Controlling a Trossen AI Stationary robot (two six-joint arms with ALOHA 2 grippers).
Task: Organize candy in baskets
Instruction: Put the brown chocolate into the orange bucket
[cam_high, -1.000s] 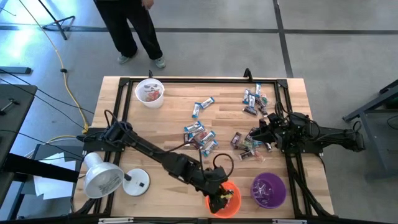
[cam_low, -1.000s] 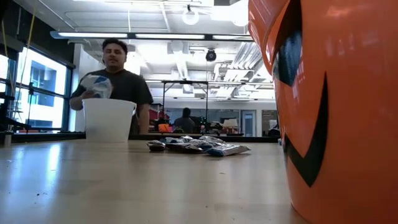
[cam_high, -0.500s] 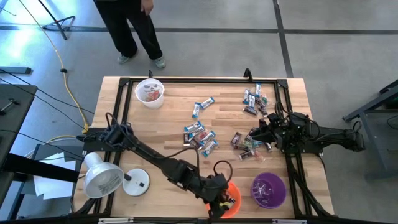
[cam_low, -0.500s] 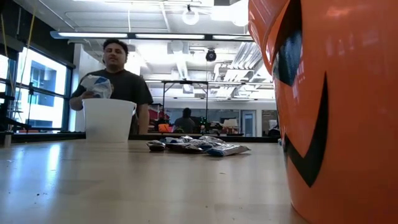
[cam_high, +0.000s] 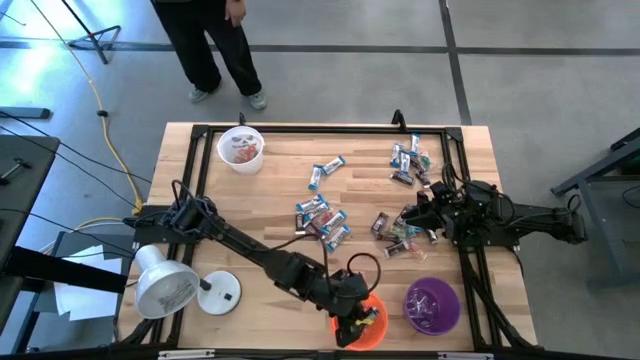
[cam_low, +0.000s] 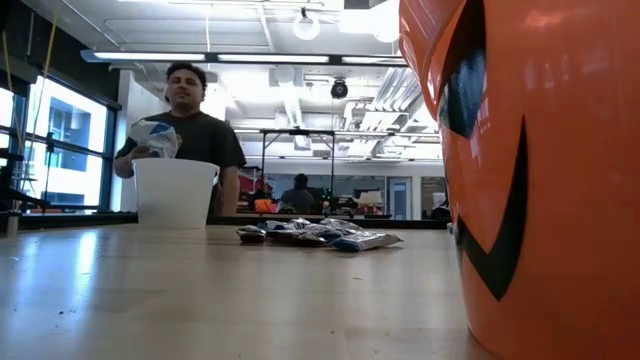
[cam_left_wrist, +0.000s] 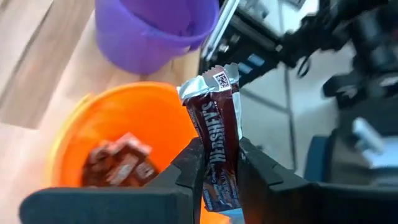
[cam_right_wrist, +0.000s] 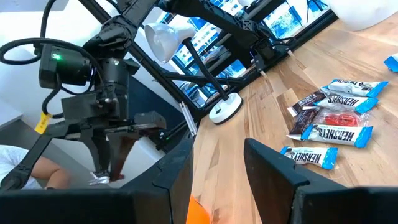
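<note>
My left gripper (cam_high: 352, 325) hovers over the orange basket (cam_high: 368, 320) at the table's near edge, shut on a dark brown candy bar (cam_left_wrist: 211, 106). Dark brown candy (cam_left_wrist: 121, 162) lies inside that basket. The purple basket (cam_high: 432, 305) stands to its right. The white basket (cam_high: 241, 148) stands at the far left. Loose candy (cam_high: 322, 218) is scattered over the middle and far right of the table. My right gripper (cam_right_wrist: 217, 168) rests open at the table's right side, with nothing between its fingers. My left gripper pinches the candy bar's lower half (cam_left_wrist: 219, 163) between its two fingers, one on each flat face. The fingers slant downward and the bar lies along them. Its crimped silver end (cam_left_wrist: 208, 84) sticks out past the fingertips. The bar is lifted clear above the orange basket.
A white dome lamp (cam_high: 165, 285) with a round base (cam_high: 220, 293) stands at the near left. A black frame (cam_high: 300, 128) runs around the table. A person (cam_high: 215, 45) stands beyond the far edge. In the low view the orange basket (cam_low: 540, 180) fills the right side.
My left gripper has rolled a little about its own line over the orange basket, still shut on the candy bar.
</note>
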